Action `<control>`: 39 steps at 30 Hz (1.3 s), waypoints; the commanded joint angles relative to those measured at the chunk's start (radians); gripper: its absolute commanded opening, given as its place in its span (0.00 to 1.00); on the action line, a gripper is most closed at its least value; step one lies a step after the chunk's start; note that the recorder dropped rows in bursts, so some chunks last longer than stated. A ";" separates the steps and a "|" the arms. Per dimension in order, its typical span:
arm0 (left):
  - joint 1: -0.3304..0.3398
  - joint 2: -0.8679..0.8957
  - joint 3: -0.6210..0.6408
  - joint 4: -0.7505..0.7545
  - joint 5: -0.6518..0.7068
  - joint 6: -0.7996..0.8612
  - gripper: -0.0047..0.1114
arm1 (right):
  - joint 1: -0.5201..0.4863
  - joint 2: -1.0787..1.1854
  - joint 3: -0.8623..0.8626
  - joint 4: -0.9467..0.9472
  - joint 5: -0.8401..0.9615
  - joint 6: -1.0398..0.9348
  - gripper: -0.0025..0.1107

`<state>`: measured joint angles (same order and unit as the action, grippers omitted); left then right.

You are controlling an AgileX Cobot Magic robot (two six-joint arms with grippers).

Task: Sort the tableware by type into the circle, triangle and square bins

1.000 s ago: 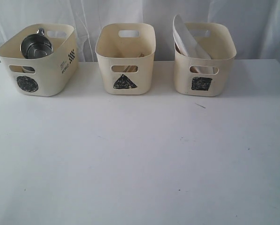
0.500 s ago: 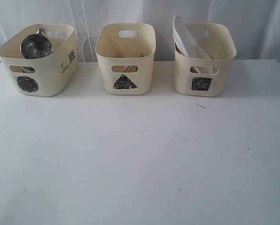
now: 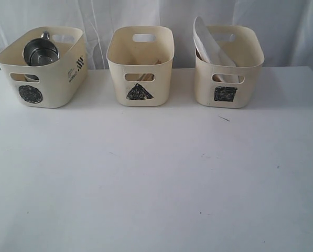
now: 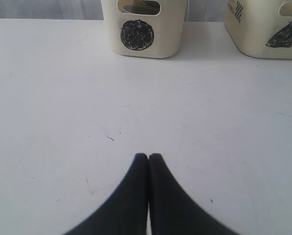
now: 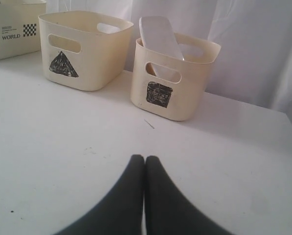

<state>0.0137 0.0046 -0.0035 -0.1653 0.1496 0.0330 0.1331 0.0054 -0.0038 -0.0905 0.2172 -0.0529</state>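
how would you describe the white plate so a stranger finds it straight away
Three cream tubs line the back of the white table. Take the right-hand one, the square bin. The white plate leans inside, poking above its rim: flat and white, unlike the steel mug two tubs away.

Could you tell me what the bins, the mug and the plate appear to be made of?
The circle bin, triangle bin and square bin look like cream plastic, matte, with moulded rounded rims and cut-out handles. The mug is bright grey with reflections, so probably steel. The plate is smooth plain white, ceramic or plastic; the pictures leave that open.
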 commanded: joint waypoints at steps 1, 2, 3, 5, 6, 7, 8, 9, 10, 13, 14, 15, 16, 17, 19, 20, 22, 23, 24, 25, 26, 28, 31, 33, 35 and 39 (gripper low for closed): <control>0.003 -0.005 0.003 -0.004 0.000 -0.004 0.04 | -0.006 -0.005 0.004 -0.003 -0.001 0.008 0.02; 0.003 -0.005 0.003 -0.004 0.000 -0.004 0.04 | -0.006 -0.005 0.004 -0.003 -0.001 0.008 0.02; 0.003 -0.005 0.003 -0.004 0.000 -0.004 0.04 | -0.006 -0.005 0.004 -0.003 -0.001 0.008 0.02; 0.003 -0.005 0.003 -0.004 0.000 -0.004 0.04 | -0.006 -0.005 0.004 -0.003 -0.001 0.008 0.02; 0.003 -0.005 0.003 -0.004 0.000 -0.004 0.04 | -0.006 -0.005 0.004 -0.003 -0.001 0.008 0.02; 0.003 -0.005 0.003 -0.004 0.000 -0.004 0.04 | -0.006 -0.005 0.004 -0.003 -0.001 0.008 0.02; 0.003 -0.005 0.003 -0.004 0.000 -0.004 0.04 | -0.006 -0.005 0.004 -0.003 -0.001 0.008 0.02; 0.003 -0.005 0.003 -0.004 0.000 -0.004 0.04 | -0.006 -0.005 0.004 -0.003 -0.001 0.008 0.02; 0.003 -0.005 0.003 -0.004 0.000 -0.004 0.04 | -0.006 -0.005 0.004 -0.003 -0.001 0.008 0.02; 0.003 -0.005 0.003 -0.004 0.000 -0.004 0.04 | -0.006 -0.005 0.004 -0.003 -0.001 0.008 0.02; 0.003 -0.005 0.003 -0.004 0.000 -0.004 0.04 | -0.006 -0.005 0.004 -0.003 0.000 0.010 0.02; 0.003 -0.005 0.003 -0.004 0.000 -0.004 0.04 | -0.006 -0.005 0.004 -0.003 0.000 0.033 0.02; 0.003 -0.005 0.003 -0.004 0.000 -0.004 0.04 | -0.006 -0.005 0.004 -0.003 0.000 0.026 0.02; 0.003 -0.005 0.003 -0.004 0.000 -0.004 0.04 | -0.006 -0.005 0.004 -0.003 0.000 0.028 0.02; 0.003 -0.005 0.003 -0.004 0.000 -0.004 0.04 | -0.006 -0.005 0.004 -0.003 0.000 0.030 0.02; 0.003 -0.005 0.003 -0.004 0.000 -0.004 0.04 | -0.006 -0.005 0.004 -0.003 0.000 0.030 0.02; 0.003 -0.005 0.003 -0.004 0.000 -0.004 0.04 | -0.006 -0.005 0.004 -0.003 0.000 0.030 0.02; 0.003 -0.005 0.003 -0.004 0.000 -0.004 0.04 | -0.006 -0.005 0.004 -0.003 0.000 0.030 0.02; 0.003 -0.005 0.003 -0.004 0.000 -0.004 0.04 | -0.006 -0.005 0.004 -0.003 0.000 0.030 0.02; 0.003 -0.005 0.003 -0.004 0.000 -0.004 0.04 | -0.006 -0.005 0.004 -0.003 0.000 0.030 0.02; 0.003 -0.005 0.003 -0.004 0.000 -0.004 0.04 | -0.006 -0.005 0.004 -0.003 0.000 0.030 0.02; 0.003 -0.005 0.003 -0.004 0.000 -0.004 0.04 | -0.006 -0.005 0.004 -0.003 -0.002 0.030 0.02; 0.003 -0.005 0.003 -0.004 0.000 -0.004 0.04 | -0.006 -0.005 0.004 -0.003 -0.002 0.030 0.02; 0.003 -0.005 0.003 -0.004 0.000 -0.004 0.04 | -0.006 -0.005 0.004 -0.003 -0.002 0.030 0.02; 0.003 -0.005 0.003 -0.004 0.000 -0.004 0.04 | -0.006 -0.005 0.004 -0.003 -0.002 0.030 0.02; 0.003 -0.005 0.003 -0.004 0.000 -0.004 0.04 | -0.006 -0.005 0.004 -0.003 -0.002 0.030 0.02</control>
<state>0.0137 0.0046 -0.0035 -0.1653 0.1496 0.0330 0.1331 0.0054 -0.0038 -0.0905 0.2172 -0.0265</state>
